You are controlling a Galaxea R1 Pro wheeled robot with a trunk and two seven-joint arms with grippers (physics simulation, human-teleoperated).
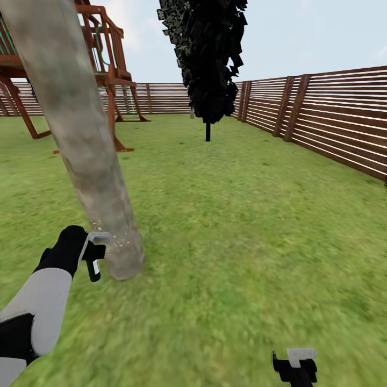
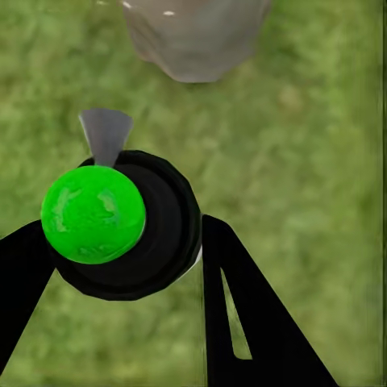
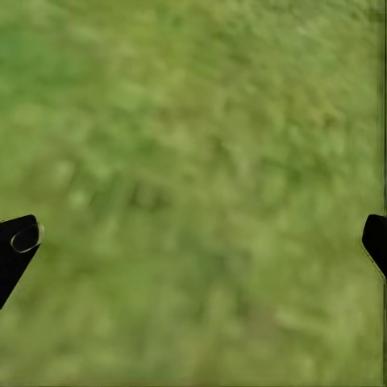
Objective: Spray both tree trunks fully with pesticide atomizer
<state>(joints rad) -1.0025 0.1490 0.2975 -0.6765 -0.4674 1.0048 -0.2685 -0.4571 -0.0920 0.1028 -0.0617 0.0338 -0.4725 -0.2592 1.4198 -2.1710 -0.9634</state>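
The tree trunk (image 1: 91, 161), a thick mottled grey-tan column, leans from the upper left down to its base on the grass. Tiny white specks of pesticide (image 1: 114, 239) dot its lower part. My left gripper (image 1: 94, 257) hovers just left of the trunk's base. In the left wrist view my left gripper (image 2: 129, 266) is shut on the pesticide atomizer (image 2: 161, 234), a black bottle whose round top (image 2: 93, 214) shows bright green, with a grey nozzle (image 2: 105, 133) aimed toward the trunk's foot (image 2: 193, 36). Low at the right, my right gripper (image 1: 295, 368) is open over grass, holding nothing (image 3: 193, 242).
A brown wooden play structure (image 1: 107, 64) stands behind the trunk. A dark narrow cypress (image 1: 209, 59) rises at mid-distance. The slatted wooden fence (image 1: 333, 118) runs along the right and the back. Open lawn (image 1: 242, 226) spreads to the right of the trunk.
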